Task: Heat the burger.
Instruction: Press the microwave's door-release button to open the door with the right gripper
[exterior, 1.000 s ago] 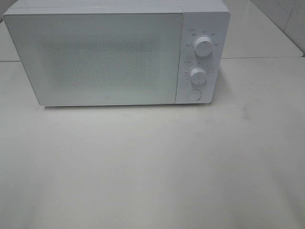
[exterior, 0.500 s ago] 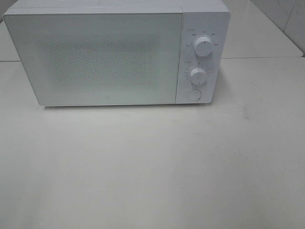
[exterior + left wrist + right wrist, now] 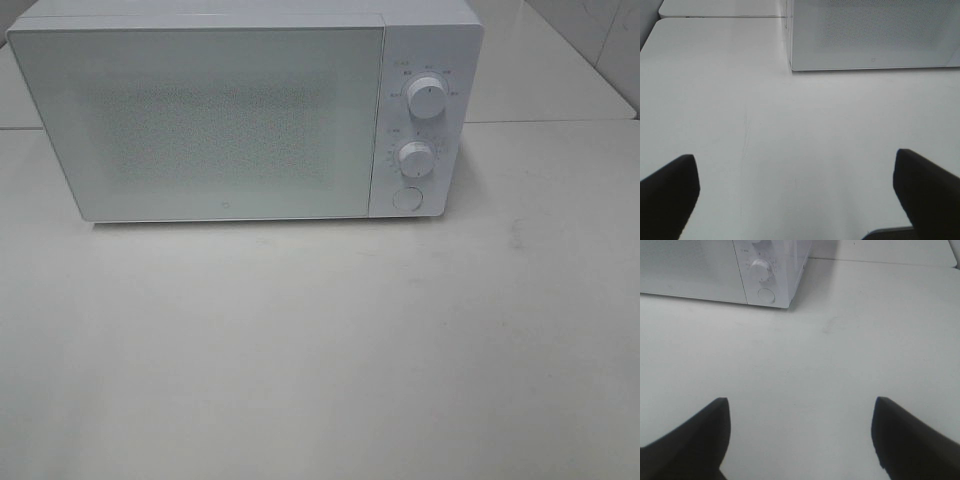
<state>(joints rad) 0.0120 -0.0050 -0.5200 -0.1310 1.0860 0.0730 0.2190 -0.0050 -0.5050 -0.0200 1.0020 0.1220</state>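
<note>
Exterior high view: a white microwave (image 3: pixel 245 115) stands at the far side of the pale bench (image 3: pixel 320 350), its door (image 3: pixel 200 120) shut flush. The control strip on the right carries an upper knob (image 3: pixel 427 100), a lower knob (image 3: pixel 415 157) and a round button (image 3: pixel 407 198) below them. The burger is not in view anywhere on the bench. The door's window is a pale, speckled screen that shows nothing behind it, so whether the burger sits inside cannot be told. Neither arm reaches into this view.

Left wrist view: the left hand (image 3: pixel 795 170) hangs over bare bench in front of the door's lower corner, well apart from it. Its two dark fingers (image 3: pixel 670 190) are spread wide with nothing between them.

Right wrist view: the right hand (image 3: pixel 801 410) is likewise spread and empty, and faces the control end of the microwave from a distance. Judgement: both hands look parked in a neutral pose, the left lined up with the door side and the right with the controls, which suits a split of door work and knob work. With the door shut and no burger visible, the stage of the task cannot be fixed from these views.
</note>
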